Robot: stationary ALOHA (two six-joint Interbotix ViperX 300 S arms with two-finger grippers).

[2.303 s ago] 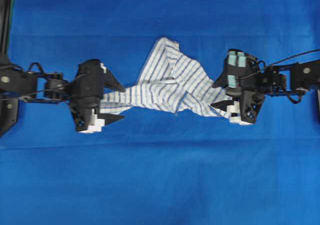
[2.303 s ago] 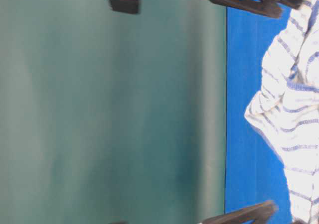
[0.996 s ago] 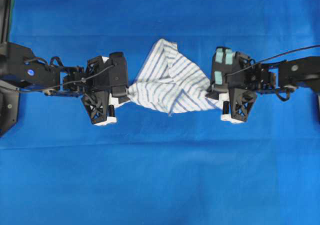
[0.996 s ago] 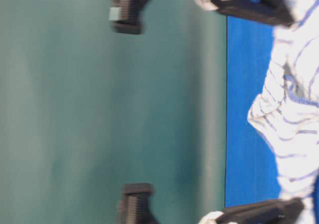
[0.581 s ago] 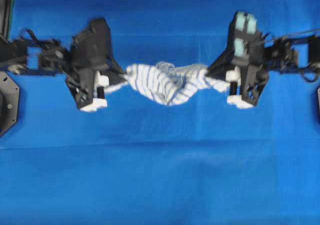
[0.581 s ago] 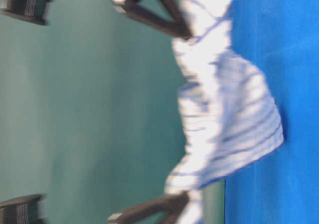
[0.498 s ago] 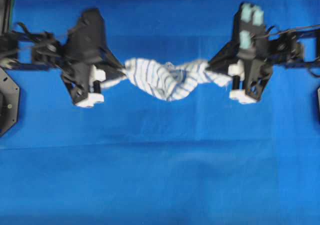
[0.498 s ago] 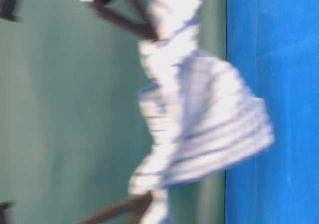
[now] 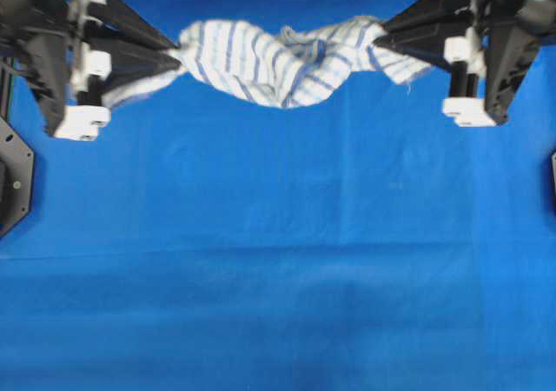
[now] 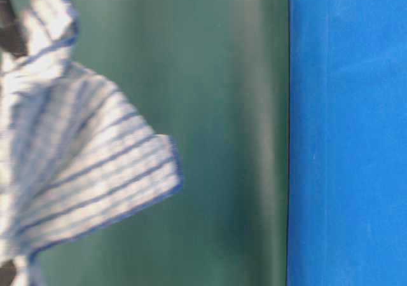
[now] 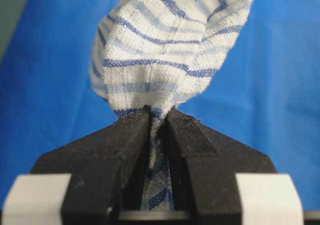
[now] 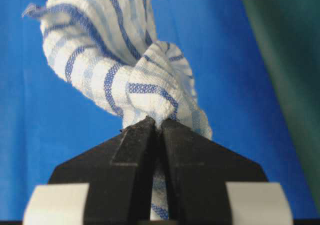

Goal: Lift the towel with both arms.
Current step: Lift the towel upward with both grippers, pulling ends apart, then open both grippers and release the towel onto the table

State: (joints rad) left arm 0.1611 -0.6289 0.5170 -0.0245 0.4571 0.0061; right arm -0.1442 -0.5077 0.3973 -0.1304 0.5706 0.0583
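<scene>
The white towel with blue stripes point(image 9: 278, 61) hangs stretched between my two grippers, high above the blue cloth. My left gripper point(image 9: 172, 58) is shut on its left end; the left wrist view shows the towel point(image 11: 165, 50) pinched between the black fingers point(image 11: 127, 140) of that gripper point(image 11: 159, 114). My right gripper point(image 9: 382, 33) is shut on the right end; the right wrist view shows the towel point(image 12: 125, 70) clamped at the tips of that gripper point(image 12: 158, 122). The table-level view shows the towel point(image 10: 76, 165) hanging in the air.
The blue cloth point(image 9: 278, 261) covers the table below. A black mount point(image 9: 13, 182) stands at the left edge. A green backdrop point(image 10: 222, 133) is behind the table in the table-level view.
Both grippers have risen and spread apart with the towel ends in them. The towel has come off the cloth and now hangs stretched between them.
</scene>
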